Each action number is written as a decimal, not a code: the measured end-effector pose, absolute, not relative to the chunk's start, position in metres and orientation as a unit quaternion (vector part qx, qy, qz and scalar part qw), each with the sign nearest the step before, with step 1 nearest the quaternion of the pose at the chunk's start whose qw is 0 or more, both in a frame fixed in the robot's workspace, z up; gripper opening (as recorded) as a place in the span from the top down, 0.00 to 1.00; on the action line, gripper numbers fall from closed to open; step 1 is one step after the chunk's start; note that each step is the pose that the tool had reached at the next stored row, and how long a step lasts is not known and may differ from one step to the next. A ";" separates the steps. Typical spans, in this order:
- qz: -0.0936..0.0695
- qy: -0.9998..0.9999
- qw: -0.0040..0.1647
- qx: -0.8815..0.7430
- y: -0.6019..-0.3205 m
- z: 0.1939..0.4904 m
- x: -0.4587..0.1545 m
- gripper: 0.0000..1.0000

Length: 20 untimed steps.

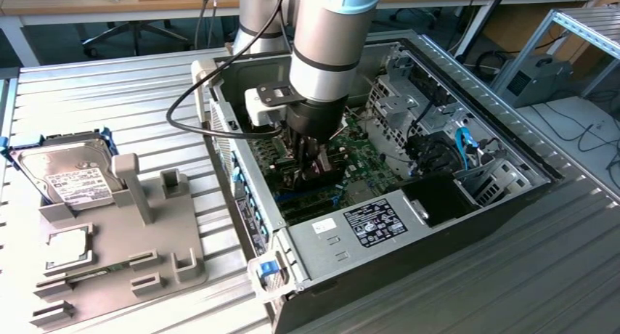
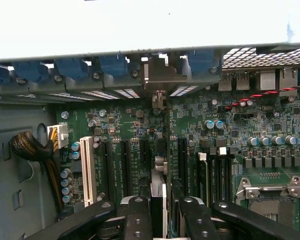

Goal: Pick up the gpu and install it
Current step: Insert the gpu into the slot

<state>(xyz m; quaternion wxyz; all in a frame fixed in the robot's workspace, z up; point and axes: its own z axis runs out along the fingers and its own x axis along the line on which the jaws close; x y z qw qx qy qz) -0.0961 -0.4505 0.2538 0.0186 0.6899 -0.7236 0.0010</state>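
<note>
Inside the open computer case [image 1: 504, 203], my gripper [image 1: 312, 163] reaches down over the green motherboard [image 1: 373, 167]. It is shut on the gpu [image 1: 321, 180], a slim black card held upright on its edge. In the wrist view the gpu [image 2: 159, 175] runs edge-on between my black fingers [image 2: 137, 217], above the row of black expansion slots [image 2: 125, 165]. Its silver bracket [image 2: 160, 82] stands at the case's rear slot openings, among the blue latches [image 2: 110, 65]. I cannot tell whether the card's edge is seated in a slot.
A silver hard drive [image 1: 68, 176] and a square CPU chip [image 1: 68, 248] rest on the grey holder [image 1: 126, 239] at the exterior view's left. The power supply [image 1: 373, 221] and drive cages [image 1: 417, 94] crowd the case. A white slot [image 2: 87, 170] and the CPU socket [image 2: 270, 200] flank the card.
</note>
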 end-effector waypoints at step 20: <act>0.002 -0.723 0.018 0.691 -0.449 0.260 -0.096 0.73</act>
